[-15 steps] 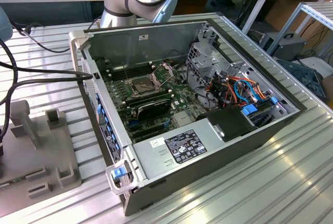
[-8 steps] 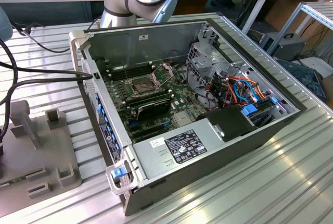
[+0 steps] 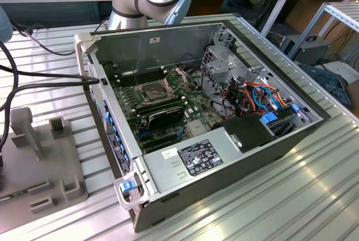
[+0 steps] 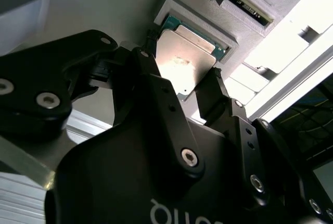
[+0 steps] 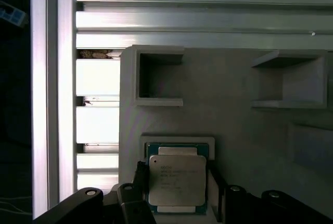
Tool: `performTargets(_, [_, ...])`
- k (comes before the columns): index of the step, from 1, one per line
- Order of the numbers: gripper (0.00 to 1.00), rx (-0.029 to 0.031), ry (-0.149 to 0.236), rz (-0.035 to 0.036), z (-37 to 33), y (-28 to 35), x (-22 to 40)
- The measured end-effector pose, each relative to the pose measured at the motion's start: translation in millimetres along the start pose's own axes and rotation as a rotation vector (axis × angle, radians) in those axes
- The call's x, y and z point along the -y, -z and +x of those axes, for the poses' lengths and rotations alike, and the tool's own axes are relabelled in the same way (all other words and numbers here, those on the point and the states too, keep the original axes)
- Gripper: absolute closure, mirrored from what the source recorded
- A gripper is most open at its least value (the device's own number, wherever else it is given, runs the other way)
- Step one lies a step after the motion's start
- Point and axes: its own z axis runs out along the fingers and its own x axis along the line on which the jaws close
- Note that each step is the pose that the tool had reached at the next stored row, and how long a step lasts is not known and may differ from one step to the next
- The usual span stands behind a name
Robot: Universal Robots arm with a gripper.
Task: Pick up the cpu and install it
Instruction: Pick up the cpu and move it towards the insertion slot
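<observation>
Where the cpu [image 5: 177, 182] lies: seated in a shallow pocket of the grey holder plate [image 5: 250, 130].
Handling: we judge it light, stiff, slick on top and fragile underneath, so only its edges should be held.
Gripper [image 5: 176, 171]: fingers closed against two opposite cpu edges.
Socket [image 3: 154, 91]: inside the open computer case [image 3: 168, 47].

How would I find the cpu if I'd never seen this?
Find the flat grey holder plate on the slatted metal table. The cpu lies in the plate's shallow framed pocket. Unlike the hollow box pockets nearby, it is a shiny silver square with a green rim.
</observation>
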Motion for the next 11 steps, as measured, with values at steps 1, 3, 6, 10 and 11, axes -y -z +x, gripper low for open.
performTargets(1, [0.45, -0.0001, 0.000, 0.0000, 0.0, 0.6, 0.0])
performTargets(3, [0.45, 0.0000, 0.000, -0.0001, 0.0, 0.7, 0.0])
performTargets(6, [0.45, -0.0001, 0.000, 0.0000, 0.0, 0.8, 0.0])
performTargets(10, [0.45, -0.0002, 0.000, 0.0001, -0.1, 5.8, -0.1])
performTargets(11, [0.45, -0.0002, 0.000, 0.0001, -0.1, 7.7, -0.1])
